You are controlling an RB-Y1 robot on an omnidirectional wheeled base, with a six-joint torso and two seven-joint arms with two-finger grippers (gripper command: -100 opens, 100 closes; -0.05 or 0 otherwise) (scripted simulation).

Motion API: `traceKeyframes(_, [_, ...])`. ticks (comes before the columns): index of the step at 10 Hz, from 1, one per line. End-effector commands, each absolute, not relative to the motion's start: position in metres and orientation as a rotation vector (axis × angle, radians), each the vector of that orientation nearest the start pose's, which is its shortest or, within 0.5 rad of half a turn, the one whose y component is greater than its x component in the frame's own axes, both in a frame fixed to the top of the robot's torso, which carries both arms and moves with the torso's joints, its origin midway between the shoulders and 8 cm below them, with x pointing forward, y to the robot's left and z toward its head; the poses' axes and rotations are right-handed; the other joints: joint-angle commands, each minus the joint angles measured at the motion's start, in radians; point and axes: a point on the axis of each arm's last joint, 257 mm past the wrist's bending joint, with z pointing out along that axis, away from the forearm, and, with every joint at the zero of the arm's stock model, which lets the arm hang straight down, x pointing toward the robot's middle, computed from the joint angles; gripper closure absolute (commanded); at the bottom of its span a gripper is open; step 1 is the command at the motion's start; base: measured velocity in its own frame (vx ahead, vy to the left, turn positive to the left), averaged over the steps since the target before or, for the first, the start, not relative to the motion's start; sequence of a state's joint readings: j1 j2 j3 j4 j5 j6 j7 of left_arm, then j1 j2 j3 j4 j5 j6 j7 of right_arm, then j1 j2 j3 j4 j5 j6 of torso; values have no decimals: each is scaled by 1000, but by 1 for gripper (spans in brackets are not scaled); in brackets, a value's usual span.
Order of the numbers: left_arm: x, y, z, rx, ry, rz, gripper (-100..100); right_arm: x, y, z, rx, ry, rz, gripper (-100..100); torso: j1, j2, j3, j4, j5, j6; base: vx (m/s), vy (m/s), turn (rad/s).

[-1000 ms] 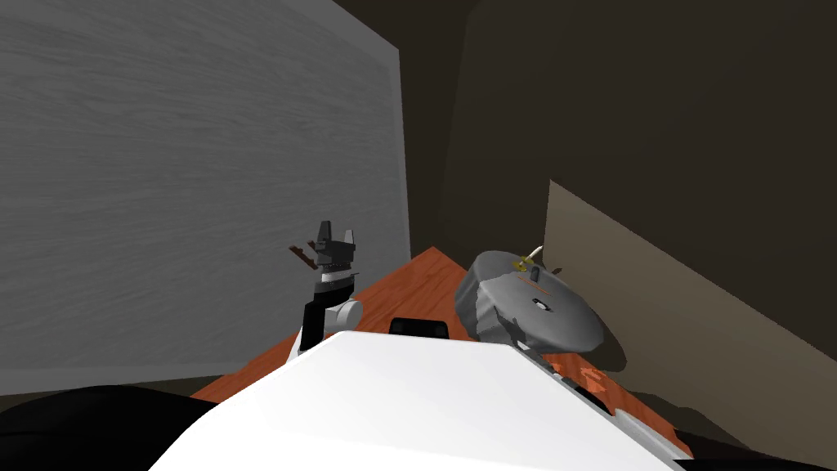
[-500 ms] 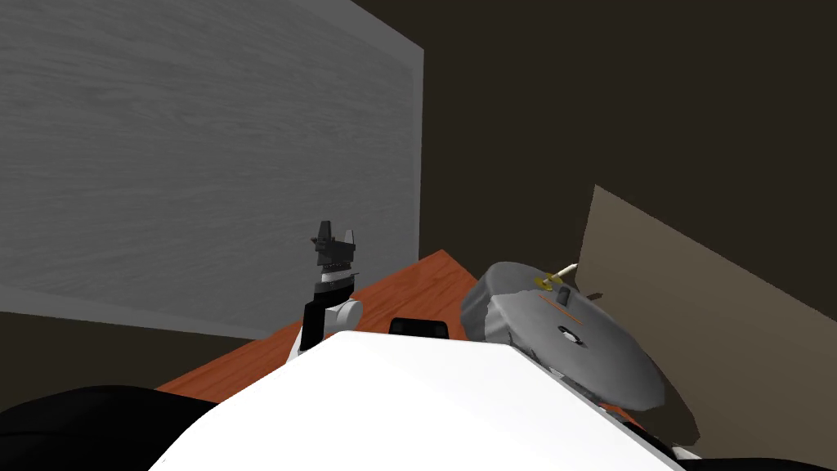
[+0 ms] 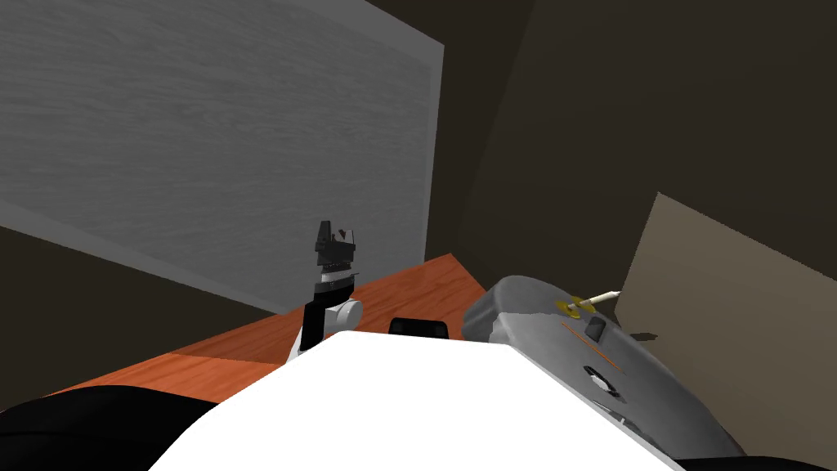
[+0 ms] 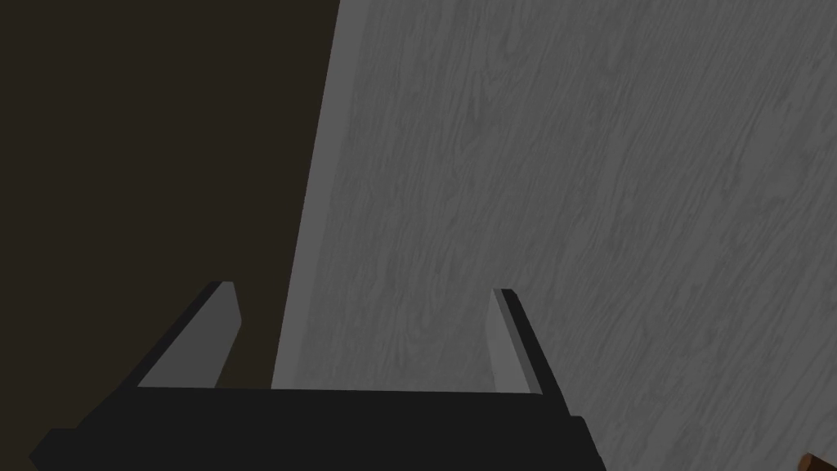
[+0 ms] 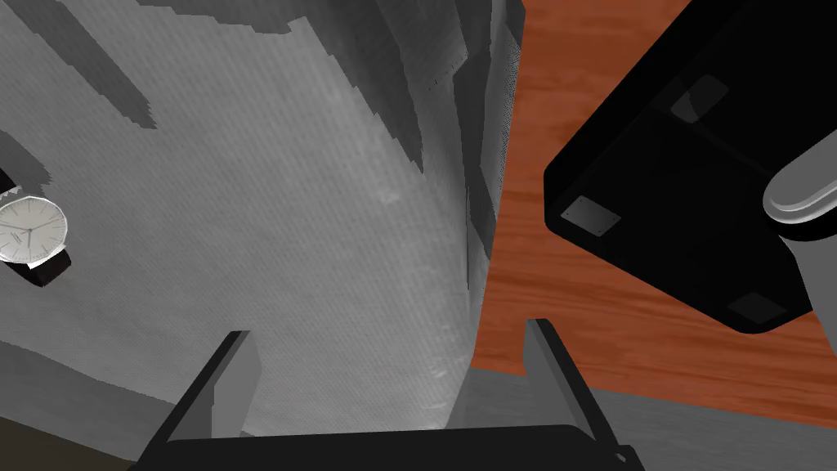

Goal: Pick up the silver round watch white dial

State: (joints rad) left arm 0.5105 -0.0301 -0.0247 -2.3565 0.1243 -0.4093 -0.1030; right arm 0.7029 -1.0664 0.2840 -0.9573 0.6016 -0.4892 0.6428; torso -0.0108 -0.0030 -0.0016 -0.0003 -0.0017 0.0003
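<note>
Hovers right gripper (image 5: 386, 331), fingers (image 5: 235, 384) spread, over grey cushion (image 5: 286, 204), with watch (image 5: 31, 231) lying on it well off to one side. Holds left gripper (image 4: 364, 290) spread too. Risks grabbing nothing unless recentred.

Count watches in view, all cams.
1. A round white-dial watch with a dark strap lies on the grey surface, ahead of the open right gripper and well off to one side of it. Others may be hidden past the picture's edge.

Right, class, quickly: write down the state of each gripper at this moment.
Left gripper: open, holding nothing.
Right gripper: open, holding nothing; the watch lies apart from it.
</note>
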Motion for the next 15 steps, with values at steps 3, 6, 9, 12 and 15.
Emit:
traceKeyframes(3, [342,288,37,-738,560,-1306,0,-31,-650,-472,-863,2798,-295,-100,2,1,0,0,0,0,38,-138,214])
traceKeyframes(6, [342,288,37,-738,560,-1306,0,-51,-664,-467,-942,2827,-327,-100,2,2,1,0,-1,2,6,-140,179])
traceKeyframes(9, [342,288,37,-738,560,-1306,0,-71,-664,-469,-996,2851,-316,-100,-1,4,2,1,-1,1,-24,-152,223])
traceKeyframes(12, [342,288,37,-738,560,-1306,0,-75,-657,-480,-989,2856,-318,-100,9,3,2,1,1,1,-7,-35,40])
traceKeyframes(15, [342,288,37,-738,560,-1306,0,-75,-654,-485,-983,2859,-319,100,10,2,1,1,1,2,-5,-23,21])
